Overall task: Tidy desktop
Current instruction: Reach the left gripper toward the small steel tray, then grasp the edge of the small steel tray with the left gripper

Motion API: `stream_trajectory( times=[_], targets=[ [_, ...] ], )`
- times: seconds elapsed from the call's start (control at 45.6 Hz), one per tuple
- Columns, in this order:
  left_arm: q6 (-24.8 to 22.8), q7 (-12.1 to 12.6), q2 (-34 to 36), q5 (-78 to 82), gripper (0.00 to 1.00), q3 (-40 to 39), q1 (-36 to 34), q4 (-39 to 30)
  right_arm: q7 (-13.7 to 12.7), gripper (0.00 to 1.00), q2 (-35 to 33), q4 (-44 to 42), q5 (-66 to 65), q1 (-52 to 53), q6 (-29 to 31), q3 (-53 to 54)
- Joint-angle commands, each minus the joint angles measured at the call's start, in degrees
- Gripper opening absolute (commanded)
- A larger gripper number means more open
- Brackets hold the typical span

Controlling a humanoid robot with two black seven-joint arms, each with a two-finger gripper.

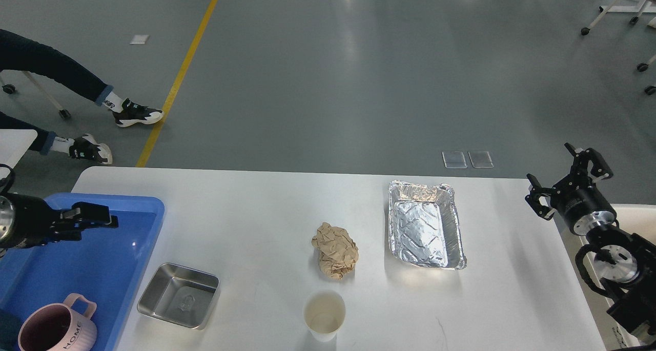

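Note:
The white desktop (256, 207) carries a crumpled ball of brown paper (335, 251) at its middle. A crinkled foil tray (425, 225) lies right of the paper, and a paper cup (324, 315) stands near the front edge. A square steel dish (178, 294) sits front left. My left gripper (100, 220) reaches in from the left above the blue tray (102, 269); it is open, though its dark fingers overlap in my view. My right gripper (566, 179) hovers off the desktop's right edge, open and holding nothing.
A pink mug (56, 328) marked HOME stands in the blue tray's near corner. A cream bin (633, 215) sits beside the desktop at the right, behind my right arm. A seated person's legs and shoes (130, 112) are on the floor at far left.

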Motion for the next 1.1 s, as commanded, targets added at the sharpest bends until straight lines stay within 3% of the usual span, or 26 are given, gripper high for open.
stream_trajectory(
  times=[0.0,0.066,0.219,0.811,1.074],
  targets=[
    [0.0,0.7,-3.0,0.5,0.88,0.7,1.2,0.0,0.0,1.00,-0.1,-0.1,0.1,0.0,0.1,0.0],
    [0.0,2.1,-4.2,0.5,0.98,1.7,1.7,0.0,0.0,1.00,-0.1,-0.1,0.0,0.0,0.1,0.0],
    [0.7,4.3,-5.9,0.7,0.98,2.8,2.6,0.1,0.1,1.00,-0.1,-0.2,0.0,-0.1,0.1,0.0],
    [3.1,4.4,-17.5,3.5,0.98,3.4,5.1,7.9,0.2,1.00,0.0,-0.2,0.0,-0.1,0.1,0.0],
    [4.0,4.6,-17.9,4.0,0.98,5.7,5.0,8.0,0.3,1.00,0.1,-0.2,0.0,-0.2,0.1,0.0]
  ],
)
